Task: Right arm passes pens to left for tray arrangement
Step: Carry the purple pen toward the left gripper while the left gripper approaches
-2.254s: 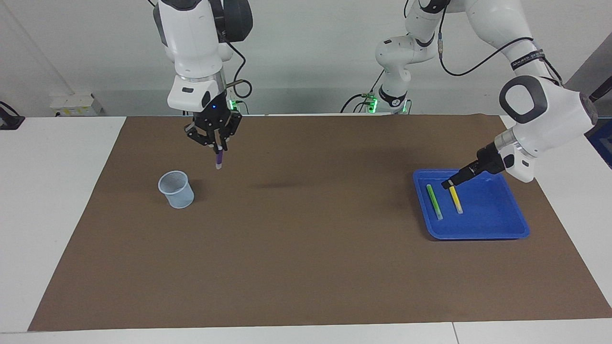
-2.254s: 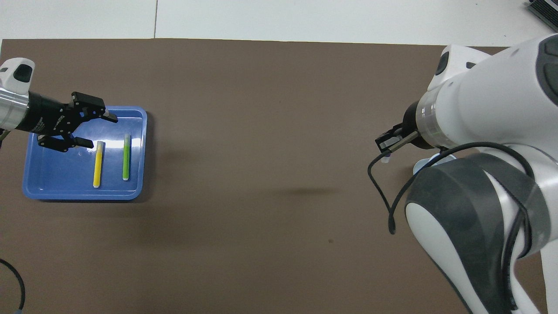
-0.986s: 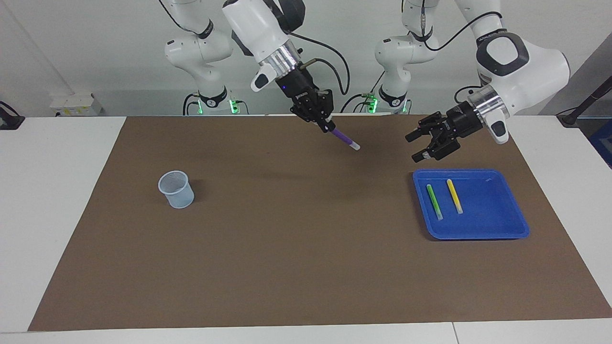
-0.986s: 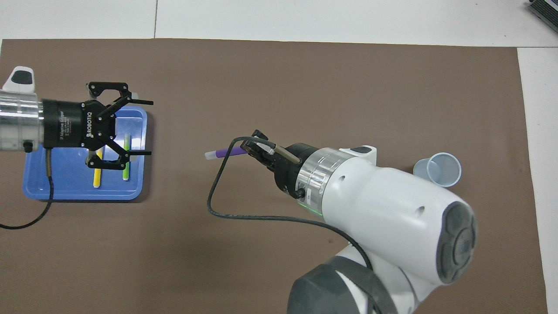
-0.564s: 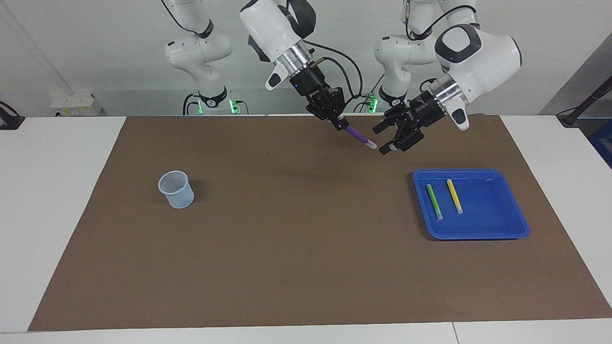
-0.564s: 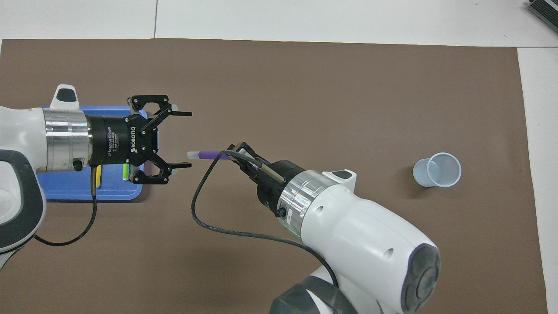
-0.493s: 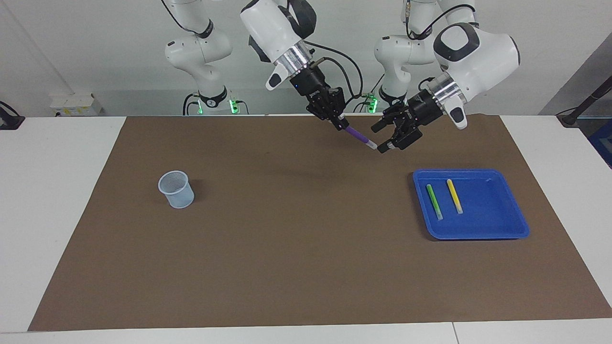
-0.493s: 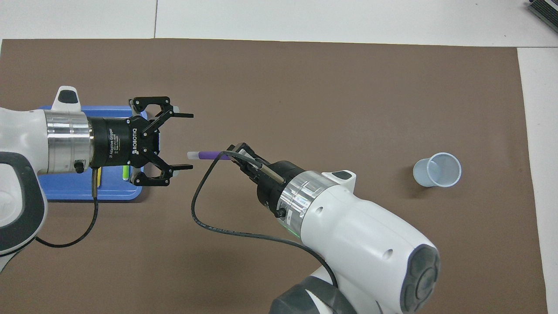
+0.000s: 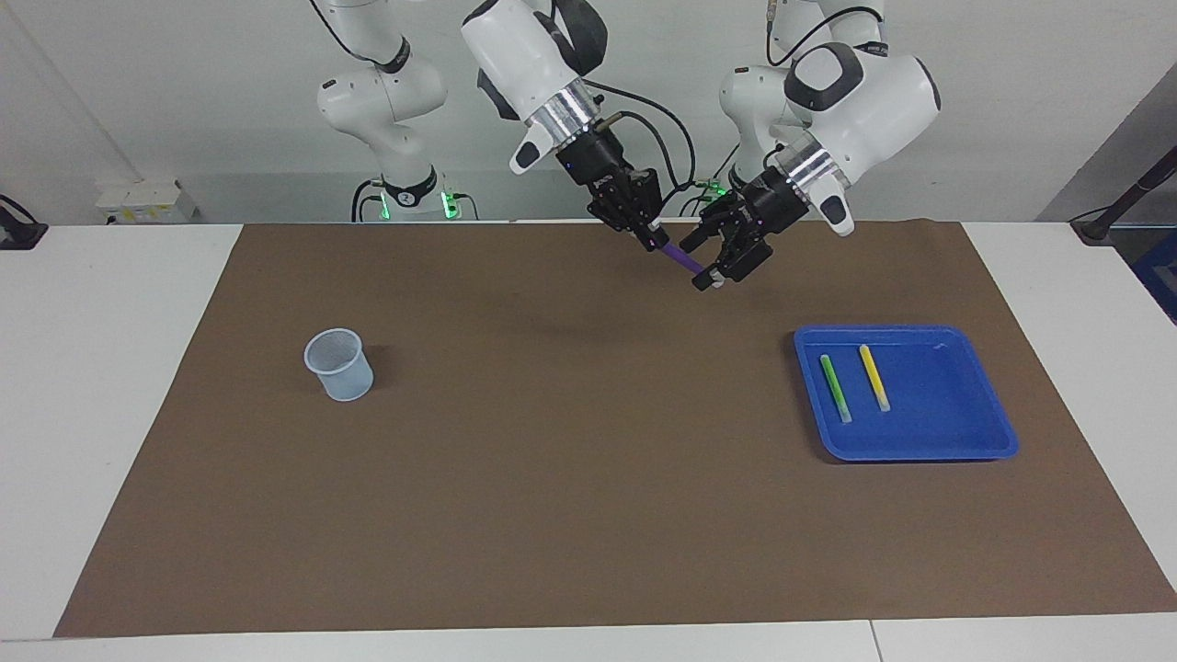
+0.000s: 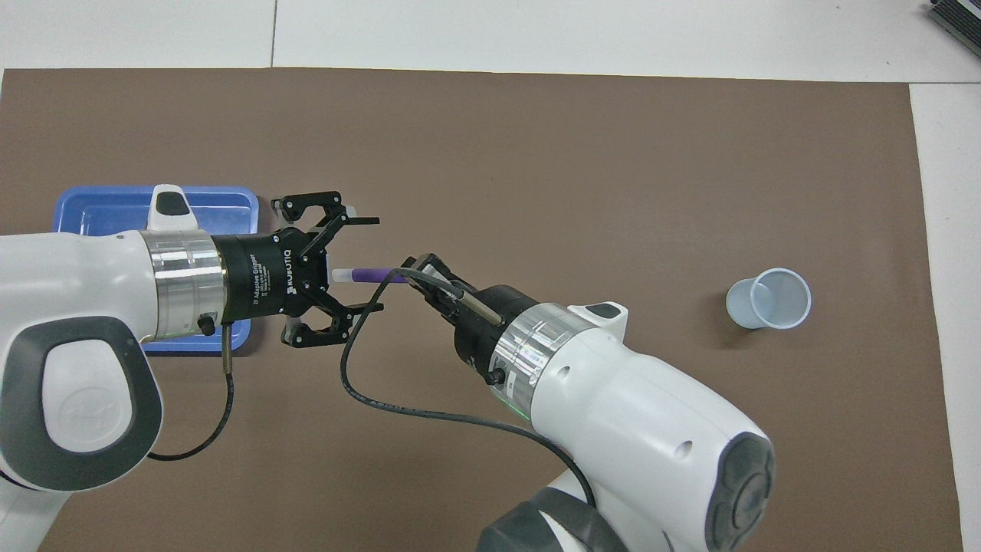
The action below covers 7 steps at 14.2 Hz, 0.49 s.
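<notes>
The right gripper (image 9: 655, 241) hangs in the air over the brown mat (image 9: 570, 478), well in from its edge nearest the robots and about midway between the two arms' ends, and it is clamped on the purple pen (image 9: 682, 259). The pen slants down and away from that gripper toward the left arm's end of the table, its whitish tip pointing into the left gripper (image 9: 710, 262).

The left gripper is up in the air too, over the mat between the pen's holder and the tray (image 9: 965, 441). Its fingers (image 10: 360, 221) stand apart, one on each side of the pen's free end; in the overhead view a gap shows between each finger and the pen, so the pen sits between them without being pinched.

The blue tray rests on the mat toward the left arm's end of the table. In it lie the green pen (image 9: 835, 387) and the yellow pen (image 9: 874, 377), side by side and nearly parallel, not touching, the green one closer to the middle of the table. The part of the tray toward the left arm's end is bare.

A small pale blue cup (image 9: 339, 364) stands upright on the mat toward the right arm's end of the table, well apart from everything else
</notes>
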Motion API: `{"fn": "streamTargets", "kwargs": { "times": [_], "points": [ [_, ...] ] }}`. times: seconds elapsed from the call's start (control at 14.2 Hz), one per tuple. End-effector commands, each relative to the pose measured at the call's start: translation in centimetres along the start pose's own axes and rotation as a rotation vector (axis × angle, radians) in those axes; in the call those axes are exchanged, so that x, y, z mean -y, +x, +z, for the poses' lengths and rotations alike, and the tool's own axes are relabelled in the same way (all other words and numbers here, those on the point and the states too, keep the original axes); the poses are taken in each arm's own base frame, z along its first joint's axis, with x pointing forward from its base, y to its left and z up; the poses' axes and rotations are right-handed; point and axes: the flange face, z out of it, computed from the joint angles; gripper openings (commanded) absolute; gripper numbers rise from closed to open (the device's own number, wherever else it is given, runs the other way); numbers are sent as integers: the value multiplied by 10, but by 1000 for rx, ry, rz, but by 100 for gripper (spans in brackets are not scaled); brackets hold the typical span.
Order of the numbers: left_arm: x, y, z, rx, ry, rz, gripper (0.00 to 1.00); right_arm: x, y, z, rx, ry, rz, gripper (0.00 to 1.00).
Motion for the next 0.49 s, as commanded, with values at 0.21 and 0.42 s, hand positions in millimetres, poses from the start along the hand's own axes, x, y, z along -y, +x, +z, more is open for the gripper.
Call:
{"fn": "streamTargets", "kwargs": {
  "times": [0.21, 0.42],
  "points": [
    [9, -2, -4, 4, -21, -16, 62, -6, -1, -7, -5, 9, 23, 0],
    [9, -2, -4, 4, -21, -16, 40, -7, 0, -7, -4, 6, 22, 0]
  ]
}}
